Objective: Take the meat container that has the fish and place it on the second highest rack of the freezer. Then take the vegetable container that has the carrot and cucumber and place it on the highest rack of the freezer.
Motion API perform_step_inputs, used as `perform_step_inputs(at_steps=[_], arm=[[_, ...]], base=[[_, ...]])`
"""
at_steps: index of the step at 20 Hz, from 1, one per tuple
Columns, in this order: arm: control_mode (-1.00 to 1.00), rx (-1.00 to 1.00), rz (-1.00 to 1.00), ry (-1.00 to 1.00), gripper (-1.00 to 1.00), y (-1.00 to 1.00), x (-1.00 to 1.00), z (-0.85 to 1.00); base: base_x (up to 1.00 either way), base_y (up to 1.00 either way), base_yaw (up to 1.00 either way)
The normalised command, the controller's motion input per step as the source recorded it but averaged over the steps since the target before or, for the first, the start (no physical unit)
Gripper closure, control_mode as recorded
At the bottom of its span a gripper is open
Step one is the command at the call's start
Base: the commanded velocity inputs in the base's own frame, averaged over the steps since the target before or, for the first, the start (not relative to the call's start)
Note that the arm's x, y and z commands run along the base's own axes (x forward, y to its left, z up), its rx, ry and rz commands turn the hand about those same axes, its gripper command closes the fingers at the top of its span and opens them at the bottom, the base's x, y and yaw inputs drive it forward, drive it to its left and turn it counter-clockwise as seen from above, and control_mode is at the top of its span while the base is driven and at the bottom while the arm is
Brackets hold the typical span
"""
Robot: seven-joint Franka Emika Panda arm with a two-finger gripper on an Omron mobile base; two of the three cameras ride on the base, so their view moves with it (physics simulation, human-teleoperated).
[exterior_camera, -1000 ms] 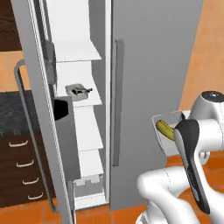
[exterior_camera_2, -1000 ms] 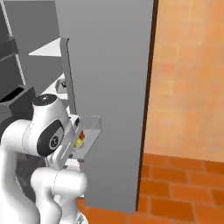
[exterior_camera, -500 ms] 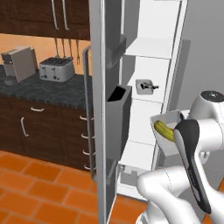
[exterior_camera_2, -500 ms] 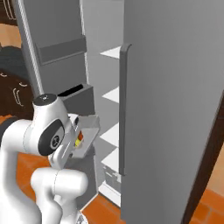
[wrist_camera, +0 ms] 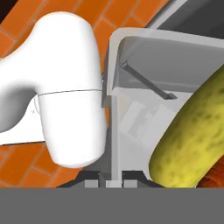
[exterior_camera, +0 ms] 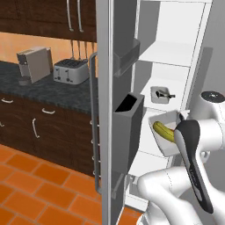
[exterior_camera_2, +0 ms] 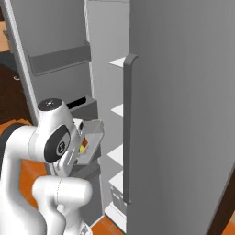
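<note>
The gripper [wrist_camera: 109, 177] is pinched nearly shut on the thin rim of the vegetable container [wrist_camera: 131, 87], with the yellow-green cucumber [wrist_camera: 192, 140] lying inside and an orange sliver of carrot [wrist_camera: 215, 174] at its edge. In the left base view this container [exterior_camera: 165, 139] hangs in front of the open freezer [exterior_camera: 171, 66], near its middle racks and well below the highest rack [exterior_camera: 165, 52]. The meat container [exterior_camera: 161, 94] already sits on a rack inside, which I judge to be the second highest, so the first half looks done. What remains is lifting the held container up onto the highest rack and letting go. No brand, label or writing can be read anywhere.
</note>
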Motion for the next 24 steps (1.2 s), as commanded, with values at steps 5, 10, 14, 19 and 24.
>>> perform_step_inputs(at_steps=[5, 10, 14, 19, 24], arm=[[1.0, 0.0, 0.0, 0.0, 1.0, 0.0, 0.0, 0.0], [1.0, 0.0, 0.0, 0.0, 1.0, 0.0, 0.0, 0.0], [-1.0, 0.0, 0.0, -0.04, 1.0, 0.0, 0.0, 0.0], [-1.0, 0.0, -0.07, -0.47, 1.0, 0.06, 0.09, 0.59], [-1.0, 0.15, -0.16, -0.26, 1.0, 0.0, 0.39, 0.99]], base=[[0.02, 0.0, 0.0], [0.0, 0.0, 0.0], [0.0, 0.0, 0.0], [0.0, 0.0, 0.0], [0.0, 0.0, 0.0]])
